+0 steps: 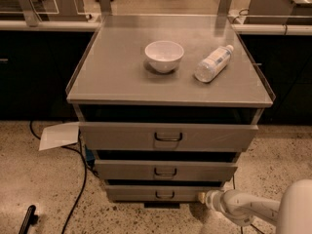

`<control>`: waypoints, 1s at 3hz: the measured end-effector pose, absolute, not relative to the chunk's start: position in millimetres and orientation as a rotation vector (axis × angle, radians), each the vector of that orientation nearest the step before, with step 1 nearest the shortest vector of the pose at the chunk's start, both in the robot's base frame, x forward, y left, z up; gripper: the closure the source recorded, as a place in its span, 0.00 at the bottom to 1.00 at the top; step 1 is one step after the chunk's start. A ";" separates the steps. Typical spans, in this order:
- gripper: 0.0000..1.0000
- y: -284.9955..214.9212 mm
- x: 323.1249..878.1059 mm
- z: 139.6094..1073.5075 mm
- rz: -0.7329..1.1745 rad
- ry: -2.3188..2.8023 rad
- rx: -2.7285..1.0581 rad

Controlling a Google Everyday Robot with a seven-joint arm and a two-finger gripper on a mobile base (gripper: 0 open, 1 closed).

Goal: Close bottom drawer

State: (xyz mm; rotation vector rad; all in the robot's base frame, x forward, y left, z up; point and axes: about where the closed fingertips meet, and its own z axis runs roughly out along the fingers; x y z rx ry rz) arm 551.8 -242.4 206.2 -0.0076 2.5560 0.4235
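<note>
Lowest in the cabinet [102, 82]: the bottom drawer [130, 193], slim grey front with a small dark handle at centre and a dark gap above. Over it, the middle drawer [122, 170] and the top drawer [114, 136], each front set further out than the one below. Low on the right, near the floor [44, 194]: the gripper [203, 197] on a white arm [243, 206], right at the bottom drawer's right end, touching or just beside it. Released or clenched: cannot tell. On the cabinet's top, a white bowl [164, 55] and, to its right and apart, a clear bottle [213, 63] on its side. Left on the floor, a paper [58, 135] and a black cable [80, 186].
</note>
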 end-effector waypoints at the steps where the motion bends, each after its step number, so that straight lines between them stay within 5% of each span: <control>1: 0.34 -237.4 546.3 198.5 0.447 2.583 -0.052; 2: 0.11 -237.3 534.3 188.0 0.453 2.641 -0.112; 3: 0.00 -238.2 533.3 187.2 0.451 2.645 -0.115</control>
